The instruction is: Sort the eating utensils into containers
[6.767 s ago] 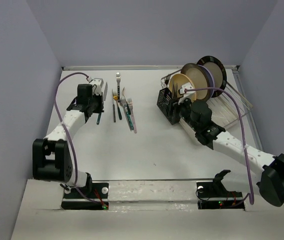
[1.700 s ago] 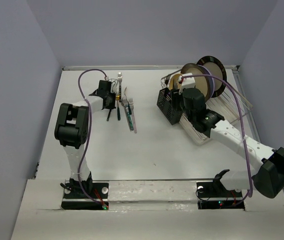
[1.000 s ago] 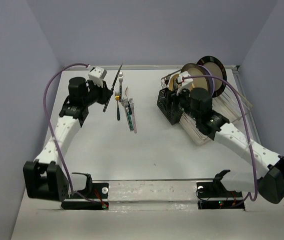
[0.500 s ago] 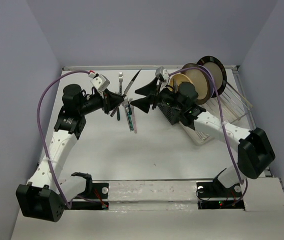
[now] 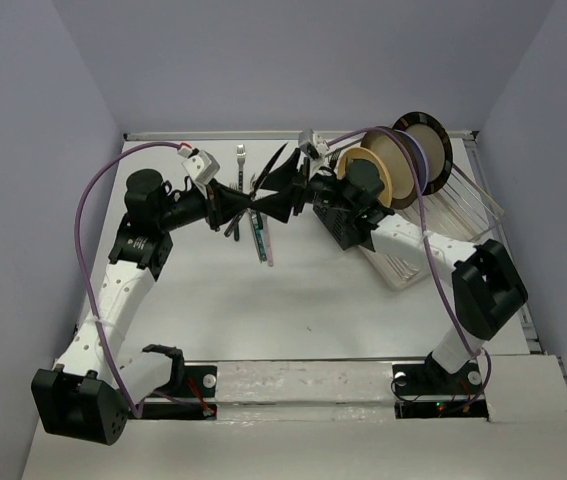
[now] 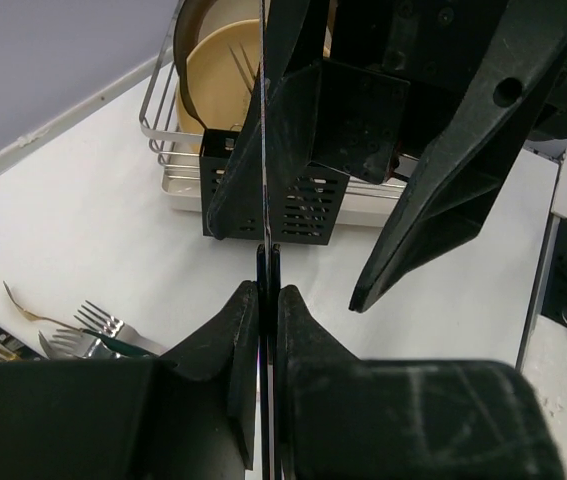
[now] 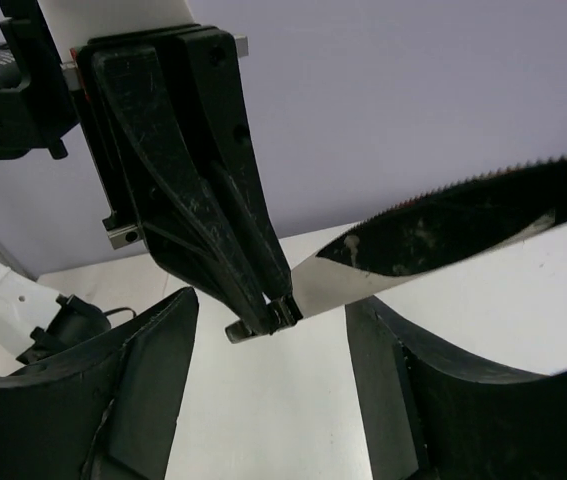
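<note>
1. Knife point(image 7: 433, 228) is in the air, left of the caddy point(image 5: 335, 215), with its blade going up and away from the caddy's front.
2. The left gripper point(image 6: 263, 295) is closed tight on the handle end of the knife. In the left wrist view the knife shows only as a thin edge.
3. The right gripper point(image 5: 268, 190) is spread wide, also left of the caddy, with one finger on each side of the knife. I see no contact, and I cannot tell how deep the knife sits between them.
4. I judge the step in hand to be a handover, so that the right gripper can carry the knife to the caddy.
5. To do it well, the right gripper should advance until the knife lies fully between its pads, close to the left fingertips but not on them.
6. It should close on the flat sides, because the blade is thin and smooth and could turn in the grip.
7. The left fingers should let go only after the right grip is firm. Otherwise the knife may drop on the other utensils point(image 5: 253, 225) lying left of the caddy.
8. After that, the knife should go nearly upright into one compartment, well away from the rack point(image 5: 443, 225) and plates point(image 5: 368, 170) behind the caddy.
</note>
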`<state>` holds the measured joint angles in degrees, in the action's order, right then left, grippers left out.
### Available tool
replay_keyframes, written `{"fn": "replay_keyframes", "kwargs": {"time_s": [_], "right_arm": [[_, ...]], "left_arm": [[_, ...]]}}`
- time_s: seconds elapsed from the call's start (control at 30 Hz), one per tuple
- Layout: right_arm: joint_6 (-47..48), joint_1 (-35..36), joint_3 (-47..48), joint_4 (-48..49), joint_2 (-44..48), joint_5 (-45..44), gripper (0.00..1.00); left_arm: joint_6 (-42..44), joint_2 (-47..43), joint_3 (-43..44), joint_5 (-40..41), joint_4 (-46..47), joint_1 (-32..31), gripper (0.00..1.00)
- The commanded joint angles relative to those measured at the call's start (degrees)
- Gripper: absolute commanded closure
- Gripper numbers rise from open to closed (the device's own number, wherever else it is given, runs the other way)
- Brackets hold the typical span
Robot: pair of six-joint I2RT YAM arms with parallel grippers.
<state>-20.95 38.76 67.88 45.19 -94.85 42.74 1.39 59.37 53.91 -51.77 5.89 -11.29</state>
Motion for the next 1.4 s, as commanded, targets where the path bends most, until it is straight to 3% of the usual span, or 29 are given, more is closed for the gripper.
{"fn": "replay_keyframes", "kwargs": {"time_s": [0.0,0.17,0.23,0.33,0.43,0.47,0.5,0.57,0.67,0.83,0.9,1.0,1.37], "right_arm": [[-2.08,0.52,4.10,5.70,-1.48,1.82,0.37],[-2.87,0.52,5.42,5.00,-2.88,1.82,0.65],[-3.31,0.52,5.60,5.26,-3.24,1.73,0.70],[-3.48,0.52,5.34,5.44,-3.24,1.47,0.99],[-2.96,0.52,4.29,4.30,-2.28,0.16,1.00],[-2.35,0.52,3.93,3.16,-1.57,-0.89,1.00],[-0.43,0.52,3.15,1.67,0.26,-3.78,1.00],[2.74,0.52,2.61,-5.78,2.90,-8.17,1.00],[10.47,0.52,2.96,-19.93,9.49,-21.17,1.00],[22.68,0.52,8.66,-46.00,15.30,-51.13,1.00],[25.68,0.52,11.13,-51.58,14.96,-64.19,1.00],[26.92,0.52,11.40,-56.69,14.08,-73.99,1.00],[25.52,0.00,12.63,-61.18,9.95,-78.34,1.00]], "left_arm": [[-1.04,-1.45,-0.65,-3.16,3.86,-0.49,1.00],[-0.95,-1.54,-0.83,-3.34,4.30,-0.58,1.00],[-2.60,-1.37,-0.74,-3.25,4.92,-0.58,1.00],[-3.32,-1.28,-0.91,-3.25,5.71,-0.66,1.00],[-3.06,-1.10,-1.26,-2.38,5.80,-0.66,1.00],[-2.80,-1.10,-1.44,-1.85,5.80,-0.66,0.86],[-1.92,-1.19,-1.70,-0.71,5.71,-0.66,0.62],[-1.65,-1.19,-2.58,0.78,5.62,-0.66,0.01],[0.19,-1.10,-3.63,5.87,5.36,-0.66,0.01],[1.25,0.30,-4.43,23.79,5.27,-0.66,0.01],[1.77,1.26,-4.34,32.29,5.18,-0.66,0.01],[2.56,3.90,-4.08,40.31,4.40,-0.66,0.01],[4.94,14.27,-2.41,45.44,1.40,-0.66,0.01]]}}
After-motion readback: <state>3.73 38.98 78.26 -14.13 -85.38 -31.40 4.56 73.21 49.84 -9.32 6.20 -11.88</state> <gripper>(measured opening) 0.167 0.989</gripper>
